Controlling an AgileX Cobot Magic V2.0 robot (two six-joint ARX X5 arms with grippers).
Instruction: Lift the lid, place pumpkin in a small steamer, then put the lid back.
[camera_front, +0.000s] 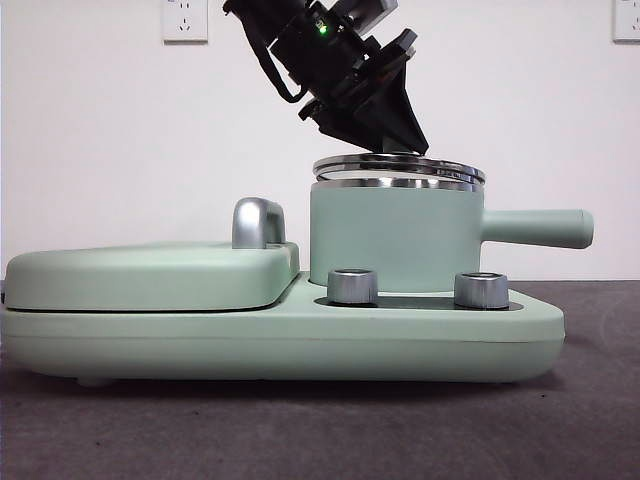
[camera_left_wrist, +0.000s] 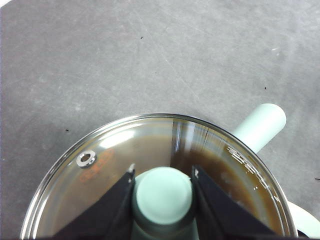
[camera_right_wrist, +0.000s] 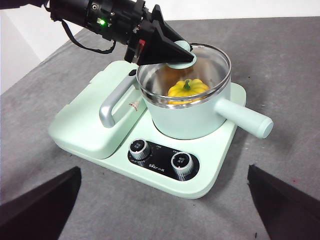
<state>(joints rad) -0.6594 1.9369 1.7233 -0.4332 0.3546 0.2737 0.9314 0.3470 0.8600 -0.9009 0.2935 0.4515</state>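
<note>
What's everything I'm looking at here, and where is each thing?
lid: one, glass with steel rim and mint knob, at the small steamer's rim, knob gripped
small steamer: one, mint-green, on the cooker base
pumpkin: one, yellow-orange, inside the small steamer
cooker base: one, mint-green, on the table
griddle cover: one, mint-green, beside the small steamer
dials: two, silver, front of the cooker base
table: grey
left gripper: shut on the lid's knob
right gripper: open, apart from everything

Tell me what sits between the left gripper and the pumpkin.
The glass lid. The right wrist view shows the left gripper shut on its knob, with the pumpkin under the glass, inside the small steamer.
</note>
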